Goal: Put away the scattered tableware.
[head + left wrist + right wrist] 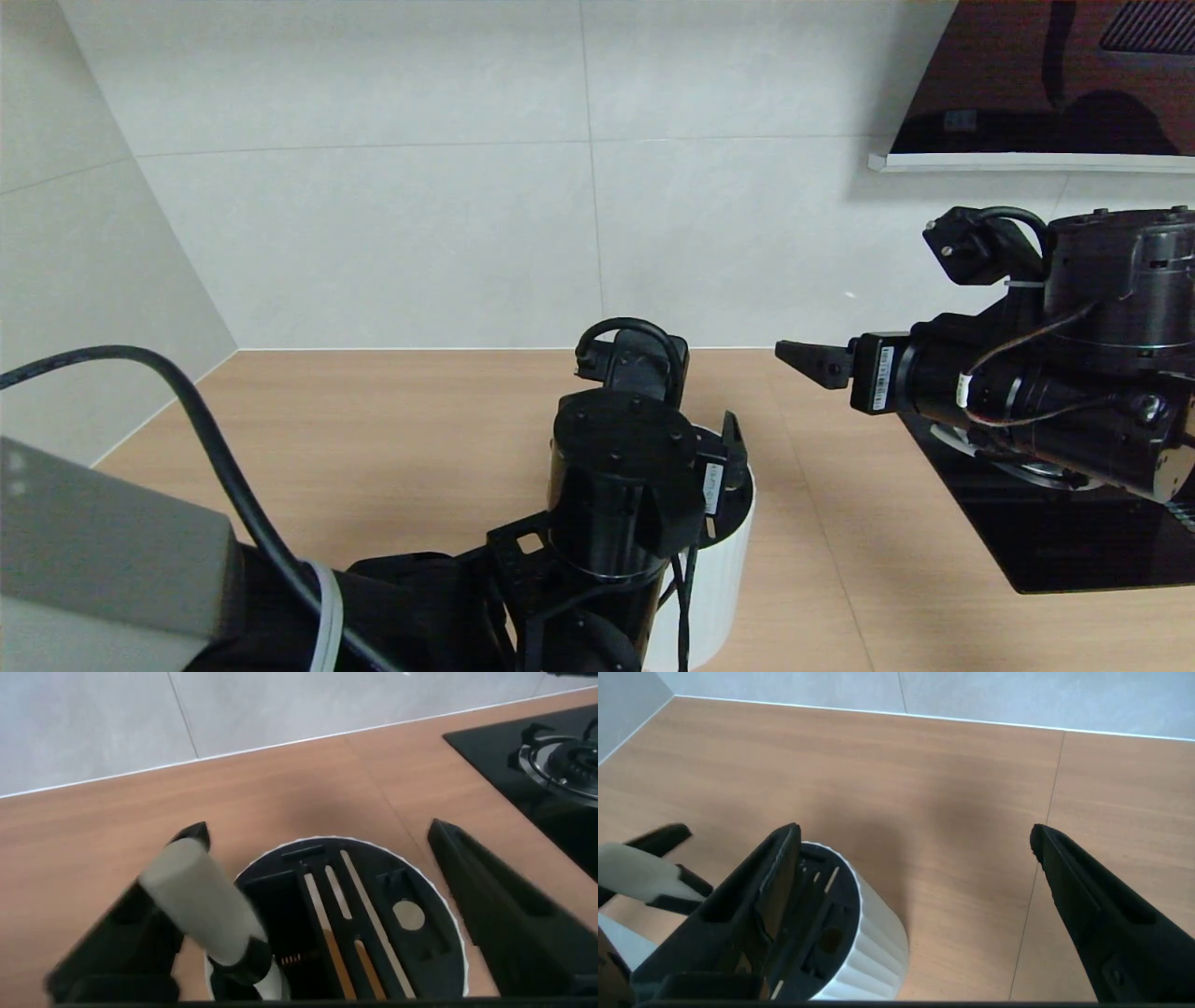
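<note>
Above the holder [730, 579] rim, wide-spread left end effector [315, 833]; countertop [373, 439] all around.

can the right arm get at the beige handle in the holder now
Probably not: the left gripper hangs open right over the holder, straddling the beige handle, so the right gripper would likely hit it.

Left arm [616, 485] partly hides holder [728, 569].

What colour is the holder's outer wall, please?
White, with vertical ribs; the holder shows best in the right wrist view.
</note>
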Tool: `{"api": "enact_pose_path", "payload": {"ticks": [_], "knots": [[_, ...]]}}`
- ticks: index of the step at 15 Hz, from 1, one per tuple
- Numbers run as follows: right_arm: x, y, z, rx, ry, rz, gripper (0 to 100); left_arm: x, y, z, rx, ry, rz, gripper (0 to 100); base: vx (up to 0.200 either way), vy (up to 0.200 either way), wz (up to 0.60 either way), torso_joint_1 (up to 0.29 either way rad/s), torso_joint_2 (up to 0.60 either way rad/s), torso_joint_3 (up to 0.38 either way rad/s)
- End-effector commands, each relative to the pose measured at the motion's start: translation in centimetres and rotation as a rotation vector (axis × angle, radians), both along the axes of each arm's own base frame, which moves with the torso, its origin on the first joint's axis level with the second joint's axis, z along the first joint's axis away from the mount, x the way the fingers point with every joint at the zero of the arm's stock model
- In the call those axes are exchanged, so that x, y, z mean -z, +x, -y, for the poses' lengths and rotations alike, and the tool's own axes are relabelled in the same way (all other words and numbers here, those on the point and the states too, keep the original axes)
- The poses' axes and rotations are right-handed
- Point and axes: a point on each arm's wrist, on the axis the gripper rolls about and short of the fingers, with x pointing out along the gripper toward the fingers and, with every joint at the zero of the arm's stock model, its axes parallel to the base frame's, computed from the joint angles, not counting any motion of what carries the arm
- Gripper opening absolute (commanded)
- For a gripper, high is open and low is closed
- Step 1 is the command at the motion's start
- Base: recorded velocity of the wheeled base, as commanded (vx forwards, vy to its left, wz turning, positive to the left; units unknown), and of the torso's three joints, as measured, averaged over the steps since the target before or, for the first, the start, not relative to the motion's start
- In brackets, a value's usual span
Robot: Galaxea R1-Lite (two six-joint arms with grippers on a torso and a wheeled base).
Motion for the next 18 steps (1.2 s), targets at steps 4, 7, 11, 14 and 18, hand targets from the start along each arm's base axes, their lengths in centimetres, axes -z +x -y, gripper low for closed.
{"api": "enact_pose_path", "payload": {"ticks": [4, 7, 11, 14, 18], "knots": [[0.0, 0.0, 0.0, 0.001, 0.000, 0.000, 100, -3.3, -0.4, -2.6, -0.031, -0.068, 0.049, 100, 0.000, 0.000, 0.00, 0.000, 0.00, 0.000], [-0.5, -0.2, 0.3, 0.006, 0.012, 0.020, 100, -8.1, -1.0, -8.3, -0.092, -0.160, 0.137, 100, 0.000, 0.000, 0.00, 0.000, 0.00, 0.000], [-3.2, -2.6, 2.5, 0.017, 0.010, 0.136, 100, -13.0, -3.8, -16.1, -0.082, -0.291, 0.286, 100, 0.000, 0.000, 0.00, 0.000, 0.00, 0.000], [-3.1, -6.9, 6.4, 0.058, -0.041, 0.212, 100, -12.8, -7.2, -22.3, -0.148, -0.324, 0.367, 100, 0.000, 0.000, 0.00, 0.000, 0.00, 0.000], [-2.8, -14.3, 11.8, 0.169, 0.015, 0.357, 100, -11.4, -13.8, -26.5, -0.078, -0.308, 0.407, 100, 0.000, 0.000, 0.00, 0.000, 0.00, 0.000]]}}
